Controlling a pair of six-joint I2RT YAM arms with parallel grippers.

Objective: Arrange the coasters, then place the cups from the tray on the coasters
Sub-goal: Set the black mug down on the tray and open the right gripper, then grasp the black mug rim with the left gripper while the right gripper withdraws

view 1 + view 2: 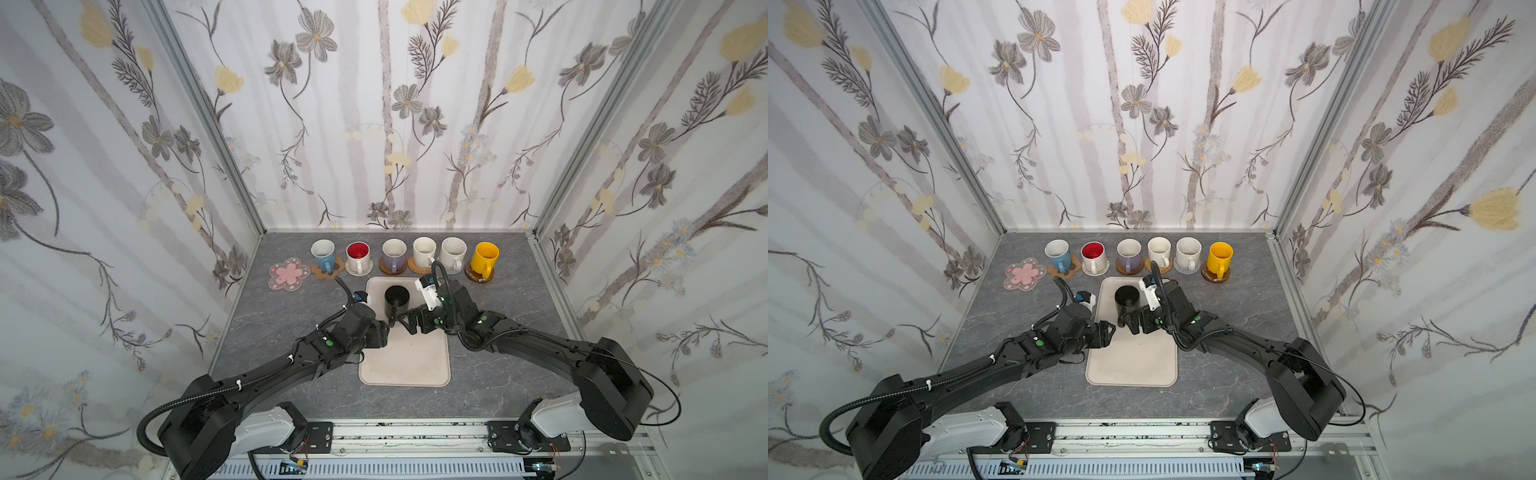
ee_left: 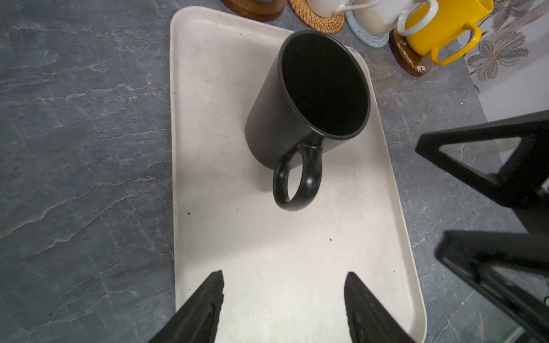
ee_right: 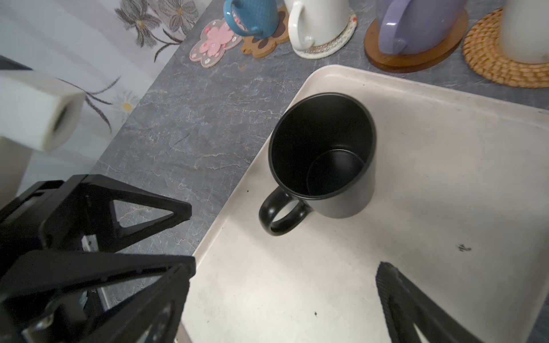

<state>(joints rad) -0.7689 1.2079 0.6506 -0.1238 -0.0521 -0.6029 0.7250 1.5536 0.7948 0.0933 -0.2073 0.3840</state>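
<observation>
Standing upright, handle toward them, the black mug (image 1: 396, 296) sits just beyond the left gripper (image 2: 283, 278) and right gripper (image 1: 408, 322), both spread, empty.

Both top views look from high above the near edge, angled down toward the far wall, taking in the whole counter (image 1: 266, 324), the tray (image 1: 405, 365) and both arms; they share almost the same scene, shifted sideways. The left wrist view sits close over the tray's near half, facing far and right toward the black mug (image 2: 267, 127), with the right tool (image 2: 429, 196) at its edge. The right wrist view, as close, faces far and left at the same mug, catching the left tool (image 3: 191, 236). Both wrist views share the mug, the tray and the woven rattan coaster (image 2: 316, 16).
</observation>
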